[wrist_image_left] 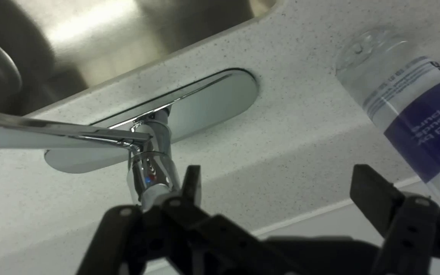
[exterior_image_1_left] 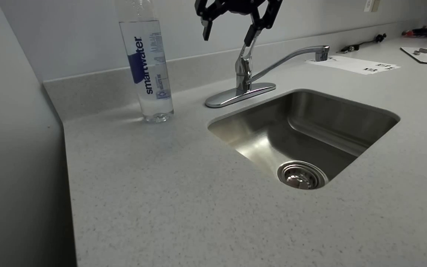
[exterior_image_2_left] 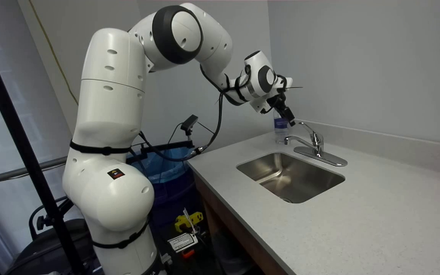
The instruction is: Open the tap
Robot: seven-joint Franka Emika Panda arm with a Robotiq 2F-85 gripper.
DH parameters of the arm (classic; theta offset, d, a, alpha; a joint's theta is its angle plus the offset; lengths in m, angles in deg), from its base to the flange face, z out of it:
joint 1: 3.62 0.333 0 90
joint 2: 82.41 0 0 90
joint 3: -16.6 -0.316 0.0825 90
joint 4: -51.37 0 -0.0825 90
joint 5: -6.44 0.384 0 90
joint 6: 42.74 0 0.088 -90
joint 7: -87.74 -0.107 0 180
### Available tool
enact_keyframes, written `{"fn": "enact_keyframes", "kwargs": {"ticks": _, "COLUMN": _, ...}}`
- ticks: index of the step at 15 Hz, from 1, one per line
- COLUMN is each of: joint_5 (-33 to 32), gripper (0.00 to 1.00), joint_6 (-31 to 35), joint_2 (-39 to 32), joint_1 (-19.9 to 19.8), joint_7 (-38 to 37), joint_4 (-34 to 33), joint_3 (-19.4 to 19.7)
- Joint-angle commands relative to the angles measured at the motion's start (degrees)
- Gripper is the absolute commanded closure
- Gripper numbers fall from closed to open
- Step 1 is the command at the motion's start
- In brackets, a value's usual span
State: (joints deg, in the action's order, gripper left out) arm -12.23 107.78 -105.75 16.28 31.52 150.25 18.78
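Evidently, the pincer (exterior_image_1_left: 228, 37) is spread wide at the top of the tap (exterior_image_1_left: 243, 76), one finger (exterior_image_1_left: 250, 34) overlapping the lever (exterior_image_1_left: 252, 44) in an exterior view; whether the two touch cannot be told. The tap stands upright on the desk (exterior_image_1_left: 161, 193), just beside the sink (exterior_image_1_left: 334, 111) and near the bottle (exterior_image_1_left: 148, 70).

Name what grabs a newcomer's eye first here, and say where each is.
The big white robot arm comes first, arching over toward the counter. Its open black gripper hangs close to the shiny chrome tap, which stands beside the steel sink. Then comes the clear water bottle, upright near the tap.
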Motion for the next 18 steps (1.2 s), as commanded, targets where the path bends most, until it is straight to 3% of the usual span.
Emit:
{"fn": "enact_keyframes", "kwargs": {"ticks": 1, "joint_5": 0.2, "gripper": 0.0, "joint_6": -0.6, "joint_2": -1.0, "joint_1": 0.4, "joint_7": 0.7, "joint_4": -2.1, "joint_3": -0.1}}
{"fn": "enact_keyframes", "kwargs": {"ticks": 10, "joint_5": 2.1, "gripper": 0.0, "joint_6": -3.1, "joint_2": 1.6, "joint_1": -1.8, "joint_7": 6.1, "joint_4": 1.9, "joint_3": -0.9}}
{"fn": "enact_keyframes", "kwargs": {"ticks": 18, "joint_5": 8.8, "gripper": 0.0, "joint_6": -14.2, "joint_2": 9.1, "joint_1": -8.1, "joint_7": 19.8, "joint_4": 4.1, "joint_3": -1.6}}
